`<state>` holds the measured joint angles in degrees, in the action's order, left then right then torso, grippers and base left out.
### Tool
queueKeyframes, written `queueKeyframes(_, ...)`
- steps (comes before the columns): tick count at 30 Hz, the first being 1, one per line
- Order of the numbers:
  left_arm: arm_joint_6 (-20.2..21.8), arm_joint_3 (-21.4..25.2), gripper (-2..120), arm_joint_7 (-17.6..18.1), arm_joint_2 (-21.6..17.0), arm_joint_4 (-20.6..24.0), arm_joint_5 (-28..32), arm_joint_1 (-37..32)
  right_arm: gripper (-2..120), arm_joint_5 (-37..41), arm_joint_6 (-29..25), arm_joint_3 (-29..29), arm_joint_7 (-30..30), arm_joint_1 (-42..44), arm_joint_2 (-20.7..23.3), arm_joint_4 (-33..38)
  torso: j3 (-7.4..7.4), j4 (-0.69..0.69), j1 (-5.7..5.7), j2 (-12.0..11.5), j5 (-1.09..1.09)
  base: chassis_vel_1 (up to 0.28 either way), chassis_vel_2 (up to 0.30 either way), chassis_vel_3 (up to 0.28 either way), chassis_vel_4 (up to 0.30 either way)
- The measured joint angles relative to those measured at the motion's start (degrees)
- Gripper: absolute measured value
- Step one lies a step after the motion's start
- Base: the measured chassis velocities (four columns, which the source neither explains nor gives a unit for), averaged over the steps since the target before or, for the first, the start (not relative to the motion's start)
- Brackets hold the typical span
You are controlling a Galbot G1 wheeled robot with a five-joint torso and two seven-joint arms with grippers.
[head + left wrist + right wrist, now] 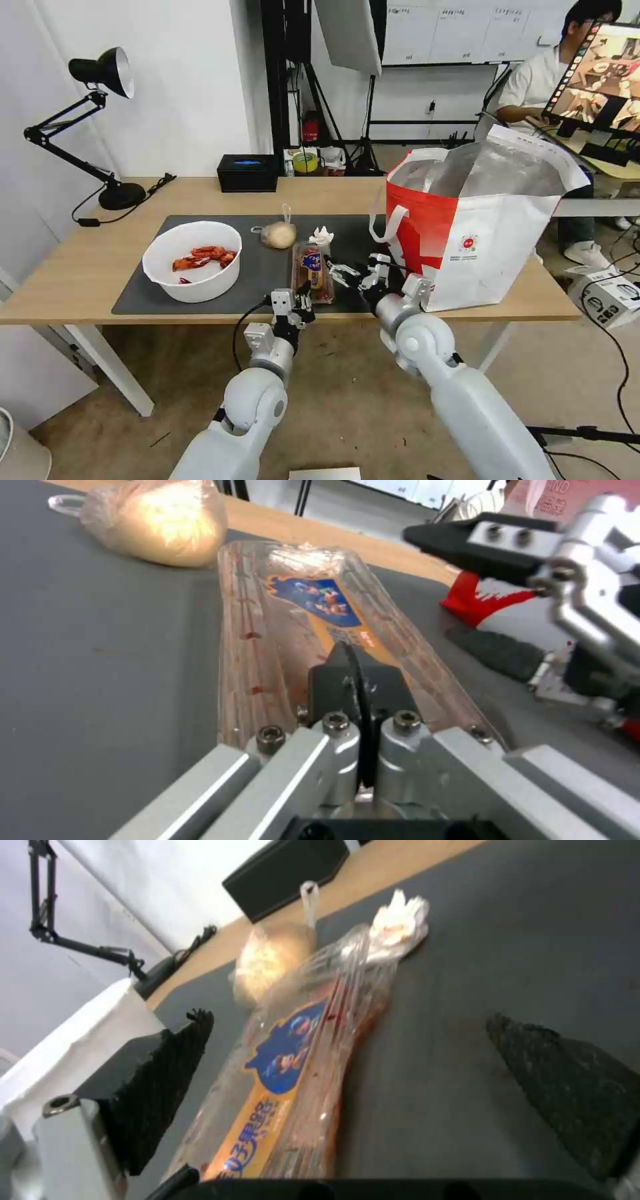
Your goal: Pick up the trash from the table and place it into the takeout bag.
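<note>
Wood surface point(80, 267) with grey mat point(263, 270): tray point(311, 270) lies mid-mat, long axis near-to-far, bag point(490, 230) at right. Left pincer point(301, 301) is at the tray's near end, fingers together, seemingly clamped on its rim. Right pincer point(347, 272) sits just right of the tray, fingers apart. Left arm is nearer; bowl point(192, 260), lump point(278, 235), tissue point(322, 235) are still on the mat.

The long light-wood counter point(80, 267) had a smooth, pale grain, and the large dark grey mat point(267, 267) on it looked matt. The clear hinged plastic tray point(293, 630) was glossy and ribbed. The beige lump in its clear bag point(160, 522) shone under crinkled film. The left end effector point(360, 680) showed brushed metal; the right end effector point(347, 1080) had rough black pads point(167, 1075).
</note>
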<state>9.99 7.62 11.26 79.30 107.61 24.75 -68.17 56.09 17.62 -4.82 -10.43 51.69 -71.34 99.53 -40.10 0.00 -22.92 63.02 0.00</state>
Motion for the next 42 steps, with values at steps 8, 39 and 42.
queueKeyframes(8, -0.9, -0.2, 0, -0.2, 0.2, -0.3, -0.5, -0.4, 100, 1.2, 1.0, 1.5, -0.5, -1.6, -0.2, -1.1, 0.00, 0.00, 0.00, 0.0, 0.00, 0.000, 0.000, 0.000, 0.000)
queueKeyframes(39, -1.1, 0.5, 0, -0.3, 0.0, -0.4, -0.5, 0.2, 91, 6.1, 6.3, 3.6, -6.5, -5.2, -2.3, -2.2, 0.00, 0.00, 0.00, 0.0, 0.00, 0.000, 0.000, 0.000, 0.000)
queueKeyframes(42, -1.1, 0.6, 0, -0.3, 0.0, -0.3, -0.5, 0.0, 82, 6.1, 6.6, 3.8, -6.7, -5.4, -2.6, -2.3, 0.00, 0.00, 0.00, 0.0, 0.00, 0.000, 0.000, 0.000, 0.000)
